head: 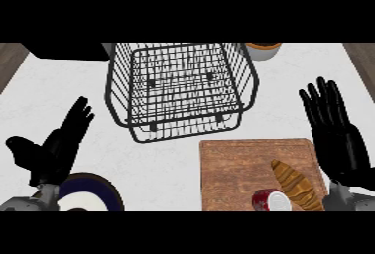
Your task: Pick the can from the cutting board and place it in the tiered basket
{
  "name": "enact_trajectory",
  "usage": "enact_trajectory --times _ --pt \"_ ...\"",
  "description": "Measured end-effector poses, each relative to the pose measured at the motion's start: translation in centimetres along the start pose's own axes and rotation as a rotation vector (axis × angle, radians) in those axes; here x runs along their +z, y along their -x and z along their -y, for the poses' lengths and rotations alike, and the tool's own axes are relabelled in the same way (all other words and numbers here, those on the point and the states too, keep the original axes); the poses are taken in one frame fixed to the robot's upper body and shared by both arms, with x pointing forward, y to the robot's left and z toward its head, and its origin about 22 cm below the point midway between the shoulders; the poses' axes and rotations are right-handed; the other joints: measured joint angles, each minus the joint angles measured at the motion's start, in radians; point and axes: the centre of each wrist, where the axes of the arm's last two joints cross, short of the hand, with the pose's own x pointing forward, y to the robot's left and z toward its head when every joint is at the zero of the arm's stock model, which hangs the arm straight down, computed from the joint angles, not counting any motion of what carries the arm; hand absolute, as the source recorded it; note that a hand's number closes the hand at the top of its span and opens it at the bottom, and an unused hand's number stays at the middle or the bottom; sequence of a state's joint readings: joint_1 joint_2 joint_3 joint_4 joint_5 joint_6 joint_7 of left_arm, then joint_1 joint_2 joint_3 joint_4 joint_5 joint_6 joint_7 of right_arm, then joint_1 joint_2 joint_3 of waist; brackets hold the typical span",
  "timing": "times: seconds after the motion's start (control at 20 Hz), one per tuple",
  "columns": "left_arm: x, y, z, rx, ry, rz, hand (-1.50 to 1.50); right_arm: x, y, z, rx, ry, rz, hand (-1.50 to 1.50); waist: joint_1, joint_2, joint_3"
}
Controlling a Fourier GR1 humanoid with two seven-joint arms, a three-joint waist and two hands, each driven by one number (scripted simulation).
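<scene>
Croissant point(296, 184) lying on the board's right side, dark-rimmed plate point(102, 191) at lower left, orange-topped jar point(264, 49) up top on the white desk point(176, 158).

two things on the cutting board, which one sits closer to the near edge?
The can, red-sided with a pale top, at the board's near edge. The croissant lies beside it, stretching farther back toward the right hand.

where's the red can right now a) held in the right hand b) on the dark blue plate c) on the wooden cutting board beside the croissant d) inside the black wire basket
c: the red can lies on the brown wooden cutting board, beside the golden croissant, near the board's lower edge.
</scene>
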State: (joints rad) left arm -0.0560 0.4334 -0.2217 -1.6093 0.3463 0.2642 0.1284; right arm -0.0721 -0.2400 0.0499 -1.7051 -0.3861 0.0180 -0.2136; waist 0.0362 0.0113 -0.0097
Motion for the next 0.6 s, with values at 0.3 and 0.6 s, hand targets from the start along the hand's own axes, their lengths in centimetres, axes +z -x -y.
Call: enact_trajectory --times 0.3,0.6 --pt "-1.2 -0.6 0.9 -0.067 -0.082 0.131 0.00 2.5 -2.7 4.0 -0.064 0.126 0.081 1.50 -0.060 -0.013 0.008" --pt "-1.3 -0.7 3.0 -0.081 -0.077 0.180 0.00 7.2 -0.6 5.5 -0.277 0.288 -0.021 -1.50 -0.083 -0.018 0.015"
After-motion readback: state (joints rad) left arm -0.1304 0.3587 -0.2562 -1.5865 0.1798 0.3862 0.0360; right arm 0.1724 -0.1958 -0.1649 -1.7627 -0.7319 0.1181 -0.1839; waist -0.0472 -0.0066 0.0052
